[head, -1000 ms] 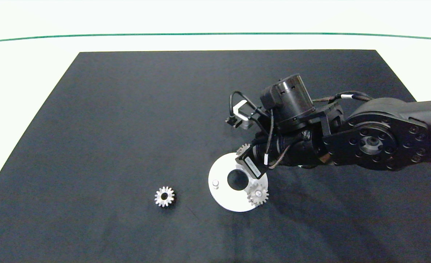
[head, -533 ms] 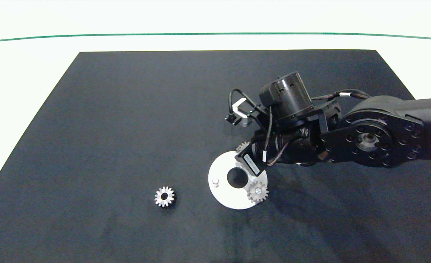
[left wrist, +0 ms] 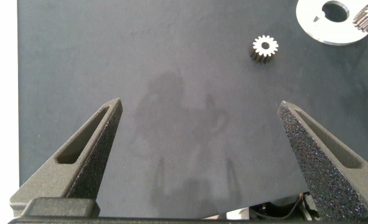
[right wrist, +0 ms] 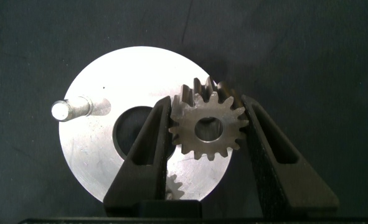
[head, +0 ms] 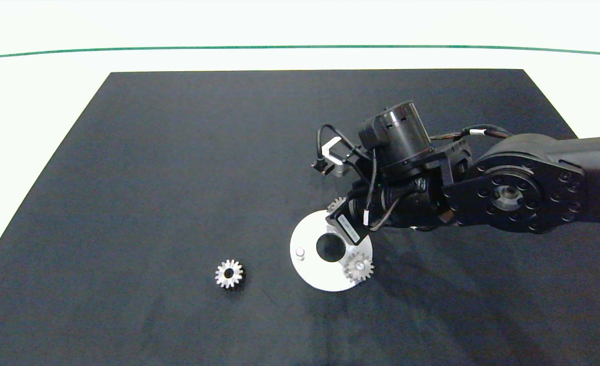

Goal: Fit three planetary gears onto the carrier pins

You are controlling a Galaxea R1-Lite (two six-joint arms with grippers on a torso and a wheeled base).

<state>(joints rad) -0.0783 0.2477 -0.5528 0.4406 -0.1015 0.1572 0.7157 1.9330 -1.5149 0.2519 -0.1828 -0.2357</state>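
Observation:
My right gripper (right wrist: 205, 106) is shut on a silver planetary gear (right wrist: 207, 127), held flat over the far edge of the white disc (right wrist: 103, 149). From above, this gear (head: 337, 204) peeks out from under the right wrist. One carrier pin (right wrist: 68, 109) stands bare on the disc (head: 310, 269), also seen as a small peg (head: 300, 252). A second gear (head: 358, 268) sits on a pin at the disc's near right. A third gear (head: 228, 274) lies loose on the mat, left of the disc. The pin under the held gear is hidden. My left gripper (left wrist: 199, 104) hangs open above the mat, well away from the loose gear (left wrist: 265, 46).
A black mat (head: 152, 178) covers the table, with a white surface and a green line (head: 178, 49) beyond it. The right arm (head: 508, 190) reaches in across the mat's right side. The disc has a large centre hole (head: 329, 246).
The right arm has edged slightly left and toward the far side with its gear. The disc and its mounted gear have shifted a little the same way. The loose gear has not moved.

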